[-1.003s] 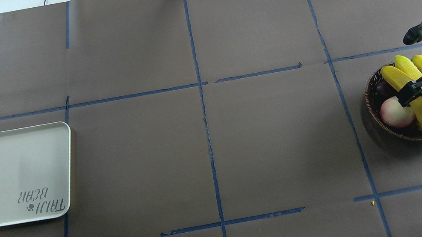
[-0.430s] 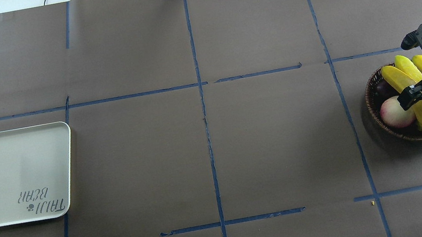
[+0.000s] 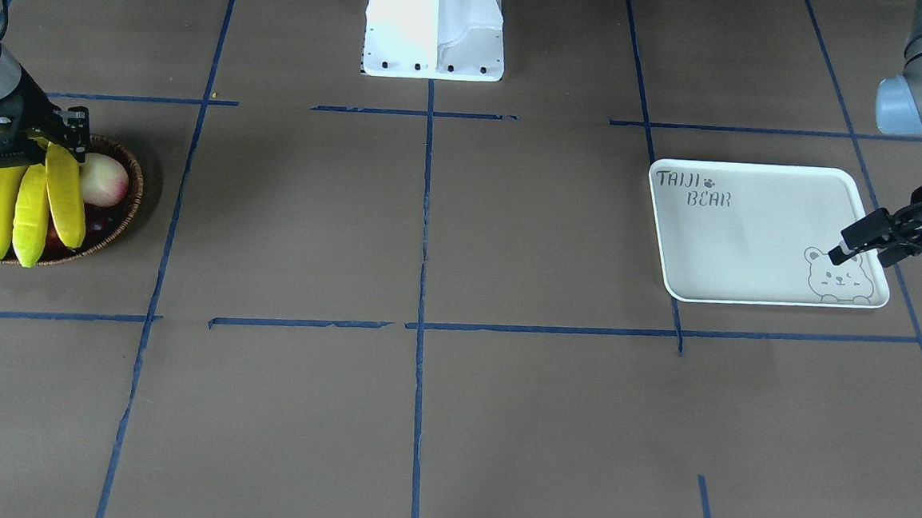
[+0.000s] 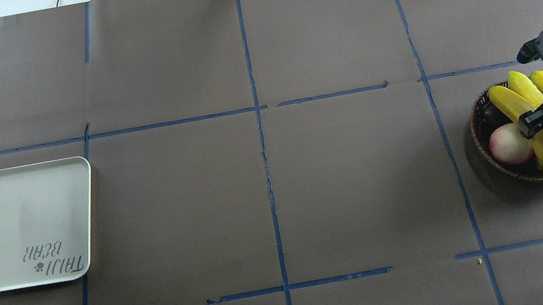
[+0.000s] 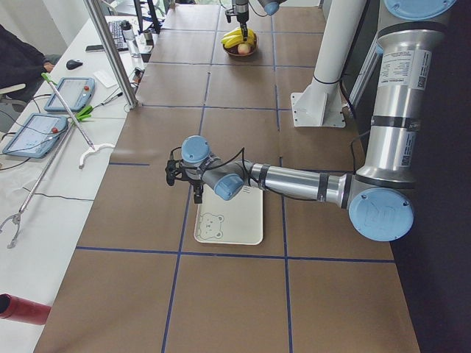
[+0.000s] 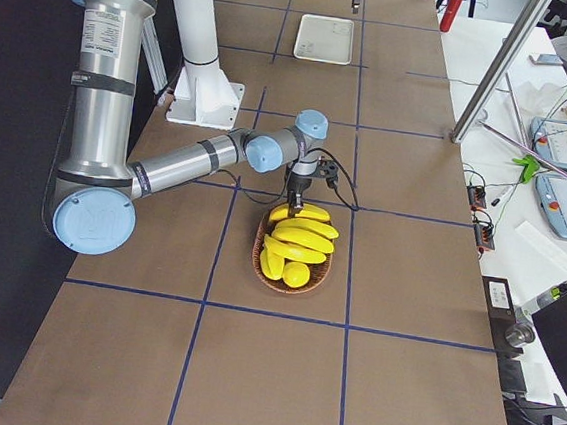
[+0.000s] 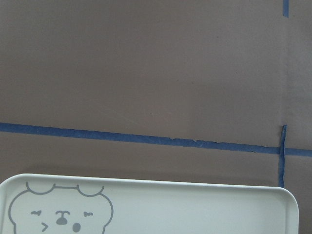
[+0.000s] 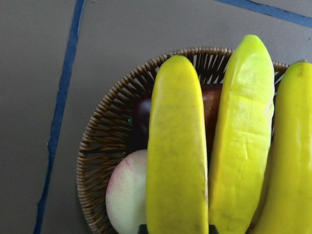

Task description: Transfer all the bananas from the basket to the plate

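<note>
Several yellow bananas (image 4: 511, 102) lie fanned out in the brown wicker basket (image 4: 476, 139) at the table's right end. My right gripper (image 4: 539, 123) sits on the leftmost banana (image 8: 175, 146). In the right wrist view dark fingertips (image 8: 142, 227) flank both of that banana's sides, and the gripper is still closing on it. The white "TAIJI BEAR" plate (image 4: 12, 232) lies bare at the left end. Just past the plate's bear corner (image 3: 836, 278) my left gripper (image 3: 862, 250) hovers open and holds nothing.
A pink-white peach (image 4: 507, 144) and a dark fruit (image 8: 144, 117) share the basket beside the bananas. The robot's white base (image 3: 435, 25) stands at mid-table on my side. Brown paper with blue tape lines covers the table between basket and plate.
My right gripper has sunk a little lower onto the leftmost banana, and its visible finger has shifted in toward it. The left gripper has edged slightly into the overhead view.
</note>
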Tool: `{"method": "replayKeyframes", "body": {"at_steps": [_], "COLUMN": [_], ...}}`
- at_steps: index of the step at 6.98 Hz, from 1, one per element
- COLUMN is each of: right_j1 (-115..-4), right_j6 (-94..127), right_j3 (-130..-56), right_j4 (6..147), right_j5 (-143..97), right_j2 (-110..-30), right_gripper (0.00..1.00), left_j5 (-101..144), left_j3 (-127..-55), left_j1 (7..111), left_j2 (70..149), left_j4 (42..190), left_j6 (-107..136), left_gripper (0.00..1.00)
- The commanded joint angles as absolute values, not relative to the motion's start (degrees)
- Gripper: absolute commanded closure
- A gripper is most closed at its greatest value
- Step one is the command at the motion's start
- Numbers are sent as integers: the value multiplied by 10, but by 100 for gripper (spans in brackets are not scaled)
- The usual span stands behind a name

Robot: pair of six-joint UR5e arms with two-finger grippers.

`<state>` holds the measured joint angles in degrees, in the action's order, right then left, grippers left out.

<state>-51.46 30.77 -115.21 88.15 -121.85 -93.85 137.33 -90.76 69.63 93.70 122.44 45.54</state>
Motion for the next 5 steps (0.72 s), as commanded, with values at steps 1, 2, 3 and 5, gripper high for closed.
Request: {"method": "replayKeyframes", "body": {"at_steps": [1, 2, 3, 5], "right_j1": [-529, -554, -570, -563], "right_j6": [304, 299, 299, 409], "right_j3": [-1187, -1228, -1250, -1244], "right_j4": [885, 889, 889, 879], "right_j5": [-1219, -1227, -1230, -1256], "right_j2": [-957, -977, -981, -906], "right_gripper": [94, 97, 99, 99], "left_j5": [1374, 1374, 1373, 1348], "left_j3": [-907, -908, -907, -901], "left_j1": [694, 693, 693, 666], "left_j2": [943, 945, 949, 1013], "left_j4": [1224, 1224, 1224, 1227], "left_j6": [464, 473, 475, 545], "left_gripper": [0, 0, 0, 0]}}
